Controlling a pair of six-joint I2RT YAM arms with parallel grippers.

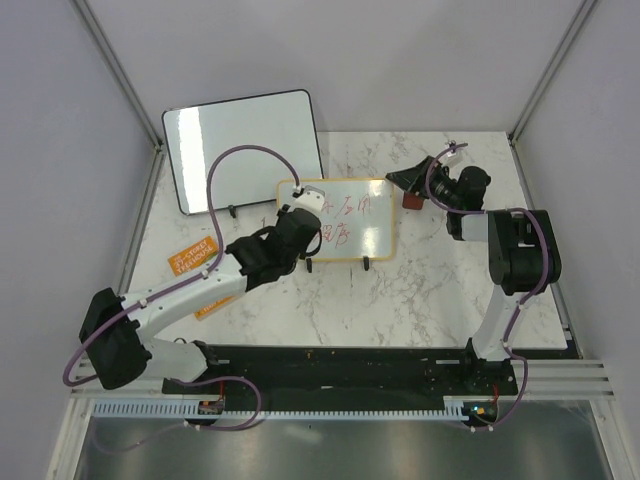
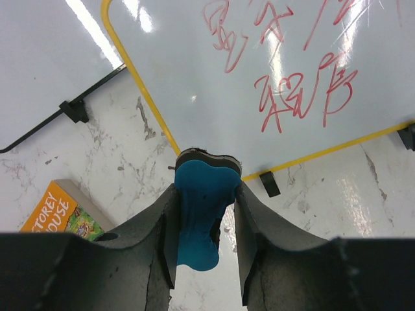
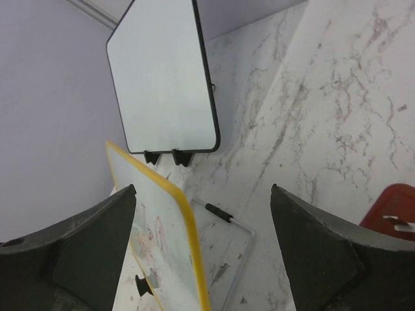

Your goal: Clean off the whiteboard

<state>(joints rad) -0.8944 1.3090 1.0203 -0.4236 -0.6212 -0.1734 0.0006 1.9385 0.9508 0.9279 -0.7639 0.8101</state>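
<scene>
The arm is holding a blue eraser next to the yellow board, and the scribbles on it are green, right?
Not quite. The scribbles on the whiteboard are red, not green; the left wrist view shows them clearly. The rest holds: the left gripper grips a blue eraser at the board's yellow-framed corner.

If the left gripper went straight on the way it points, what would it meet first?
The blue eraser clamped in the left gripper would meet the yellow-framed whiteboard first, at its near corner, short of the red writing. The tip may touch the frame; depth is unclear.
</scene>
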